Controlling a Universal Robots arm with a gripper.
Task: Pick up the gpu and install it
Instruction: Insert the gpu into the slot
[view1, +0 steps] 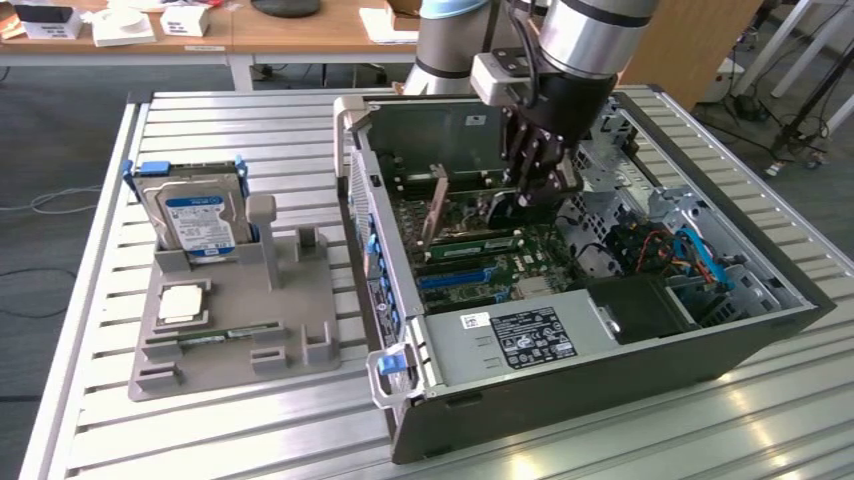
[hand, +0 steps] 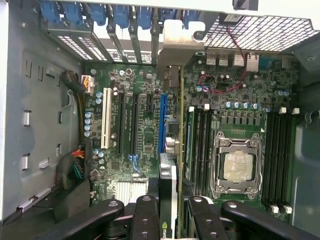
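While the end effector (hand: 170, 212) grips the gpu (hand: 168, 175) edge-on inside the computer case (view1: 574, 400), over the expansion slots (hand: 134, 122), seating it well likely demands squareness — card upright, edge parallel to its slot, pressed evenly.

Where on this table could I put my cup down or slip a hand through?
Bare slats of the table lie on the near side of the grey holder, and behind the hard drive toward the far edge. The strip between holder and computer case is narrow. Inside the case it is crowded: the fingers grip the gpu close to the motherboard.
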